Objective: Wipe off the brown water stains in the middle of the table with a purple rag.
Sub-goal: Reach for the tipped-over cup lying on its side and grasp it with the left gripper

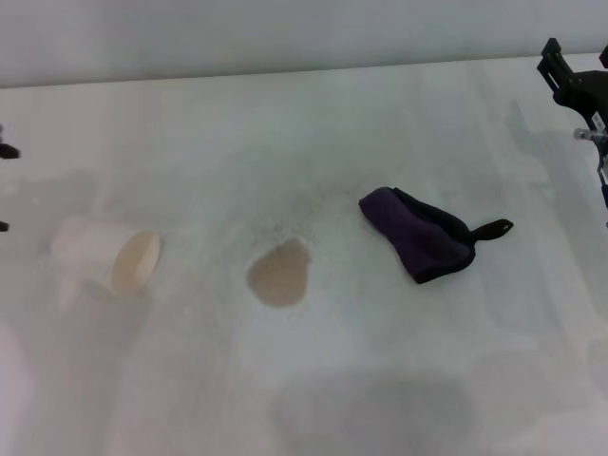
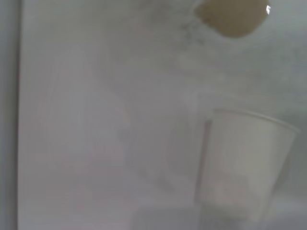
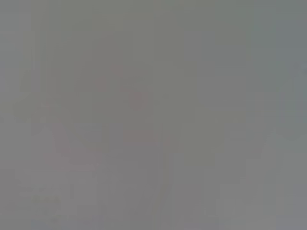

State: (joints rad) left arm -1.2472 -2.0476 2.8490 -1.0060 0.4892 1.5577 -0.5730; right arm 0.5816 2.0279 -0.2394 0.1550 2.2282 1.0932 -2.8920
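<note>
Nothing of the wiping looks done yet. The flat tan-brown water stains [image 1: 279,273] sit whole at the centre of the broad white matte table [image 1: 313,133], and the small dark purple rag [image 1: 419,237] with black edging lies untouched just toward three o'clock of them. A pale cream paper cup [image 1: 106,258] lies tipped at nine o'clock. The right gripper [image 1: 578,90] hangs at the two o'clock edge, well apart from the rag; its fingers are apart. The left gripper [image 1: 5,152] barely shows at nine o'clock, also open. Grasping the rag and wiping both remain.

White table [image 1: 313,399]: tipped cup [image 1: 109,258], brown water stains [image 1: 279,273], purple rag [image 1: 423,237].
</note>
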